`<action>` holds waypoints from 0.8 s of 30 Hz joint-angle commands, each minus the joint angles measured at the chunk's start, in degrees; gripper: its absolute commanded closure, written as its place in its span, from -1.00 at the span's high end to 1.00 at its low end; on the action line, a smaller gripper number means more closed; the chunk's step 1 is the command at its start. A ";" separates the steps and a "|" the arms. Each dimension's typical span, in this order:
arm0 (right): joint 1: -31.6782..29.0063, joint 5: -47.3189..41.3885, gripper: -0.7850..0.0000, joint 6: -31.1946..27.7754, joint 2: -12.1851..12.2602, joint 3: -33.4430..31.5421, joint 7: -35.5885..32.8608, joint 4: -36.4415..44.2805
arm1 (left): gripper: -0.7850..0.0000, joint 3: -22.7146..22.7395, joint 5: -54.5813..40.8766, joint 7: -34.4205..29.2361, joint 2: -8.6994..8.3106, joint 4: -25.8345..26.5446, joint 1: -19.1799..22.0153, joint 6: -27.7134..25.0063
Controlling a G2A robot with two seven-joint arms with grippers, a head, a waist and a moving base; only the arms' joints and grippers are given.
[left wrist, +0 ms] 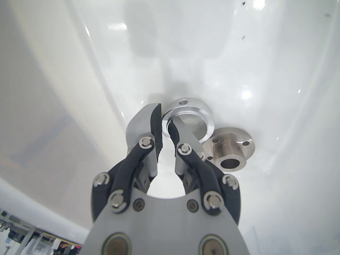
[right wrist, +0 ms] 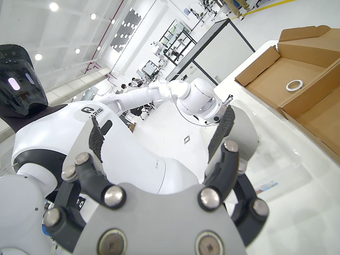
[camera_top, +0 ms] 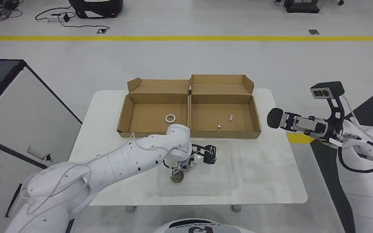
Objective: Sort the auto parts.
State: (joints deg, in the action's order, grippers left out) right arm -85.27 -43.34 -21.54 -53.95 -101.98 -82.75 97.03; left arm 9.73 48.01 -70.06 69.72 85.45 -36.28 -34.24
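Two metal parts sit touching each other on the floor of a clear tray (left wrist: 186, 41) at the near middle of the surface (camera_top: 274, 175): a plain metal ring (left wrist: 191, 108) and a flanged hub (left wrist: 231, 147) just beside it. The left end effector (left wrist: 164, 116) is down in the tray with one finger inside the ring's bore and the other outside, pinching the ring's wall. That grip probably suits a low, smooth ring better than spanning its full width, and it keeps the fingers off the hub. The ring rests on the tray, not yet lifted. The hub touches the ring on the side away from the outer finger, so it may be nudged or dragged as the ring comes up, and the tray's raised wall has to be cleared. Beyond the tray, two open boxes stand side by side: a cardboard box (camera_top: 145, 116) with a white ring (camera_top: 171, 118) in it, likely where this part belongs, and a neighbouring box (camera_top: 245, 119) with two small pale pieces (camera_top: 231, 116). The right end effector (right wrist: 162, 116) hangs spread wide and empty, off the surface's right edge and well apart from the work.
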 commanded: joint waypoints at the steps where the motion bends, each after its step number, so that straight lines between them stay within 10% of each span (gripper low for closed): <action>1: 0.00 0.00 1.00 0.00 0.00 0.00 0.00 0.00 | -1.00 0.01 -0.72 -0.36 -0.08 0.34 0.58 0.38; 12: 0.00 0.00 1.00 0.00 0.00 0.00 0.00 0.00 | -1.00 1.66 -2.32 -3.29 -1.67 6.35 3.89 3.41; 24: 0.00 0.00 1.00 0.00 0.00 0.00 0.00 0.00 | -1.00 11.15 2.36 -4.71 -7.21 21.24 1.00 7.68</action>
State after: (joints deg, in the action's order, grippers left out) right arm -85.27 -43.34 -21.54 -53.95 -101.98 -82.75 97.03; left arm 19.74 50.10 -75.15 63.07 105.67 -34.77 -26.79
